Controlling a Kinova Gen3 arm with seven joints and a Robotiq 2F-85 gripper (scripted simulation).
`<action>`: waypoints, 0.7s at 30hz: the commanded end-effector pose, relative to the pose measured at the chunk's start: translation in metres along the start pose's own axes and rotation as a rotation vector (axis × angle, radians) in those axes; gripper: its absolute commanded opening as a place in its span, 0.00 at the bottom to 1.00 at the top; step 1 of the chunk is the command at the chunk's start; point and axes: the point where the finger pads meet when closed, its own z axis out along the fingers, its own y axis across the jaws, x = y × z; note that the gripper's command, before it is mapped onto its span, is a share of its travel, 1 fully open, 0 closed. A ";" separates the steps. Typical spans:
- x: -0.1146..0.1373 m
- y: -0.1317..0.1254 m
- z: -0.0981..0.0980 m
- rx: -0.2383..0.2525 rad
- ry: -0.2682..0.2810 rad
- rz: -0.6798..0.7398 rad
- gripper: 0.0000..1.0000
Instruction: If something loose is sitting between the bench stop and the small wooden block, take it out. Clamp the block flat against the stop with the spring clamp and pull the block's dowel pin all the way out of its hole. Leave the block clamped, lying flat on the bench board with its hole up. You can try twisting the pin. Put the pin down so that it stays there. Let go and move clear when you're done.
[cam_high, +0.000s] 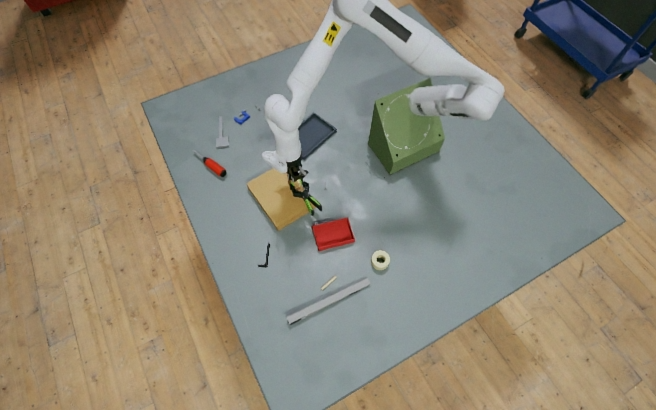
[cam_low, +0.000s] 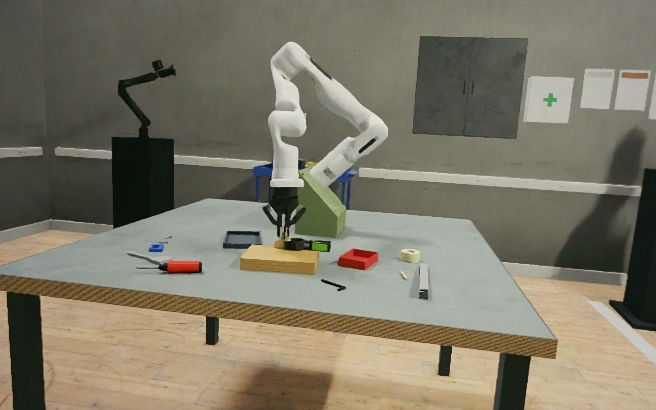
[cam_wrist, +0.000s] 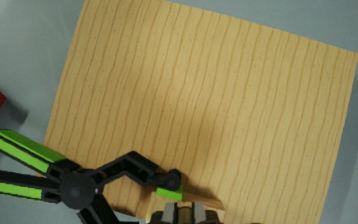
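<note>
Two fingers of the black gripper (cam_high: 298, 187) (cam_low: 283, 236) (cam_wrist: 185, 214) were closed around the tan wooden dowel pin (cam_low: 283, 234) (cam_wrist: 185, 215), above the yellowish wooden bench board (cam_high: 274, 200) (cam_low: 279, 260) (cam_wrist: 200, 100). Just beside them, the black-and-green spring clamp (cam_high: 313, 204) (cam_low: 300, 244) (cam_wrist: 77, 190) extended its handles past the board's edge.

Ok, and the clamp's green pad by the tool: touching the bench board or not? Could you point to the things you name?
Cannot tell. The wrist view shows the spring clamp's green pad (cam_wrist: 170, 193) over the bench board (cam_high: 275, 200) (cam_low: 278, 261) (cam_wrist: 200, 100), but looks down, hiding any gap beneath.
</note>
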 end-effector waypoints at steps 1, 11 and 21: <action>0.001 0.001 -0.001 -0.002 0.002 -0.005 0.10; 0.001 0.001 -0.001 -0.002 0.002 -0.032 0.10; 0.001 0.001 -0.001 -0.002 0.002 -0.053 0.10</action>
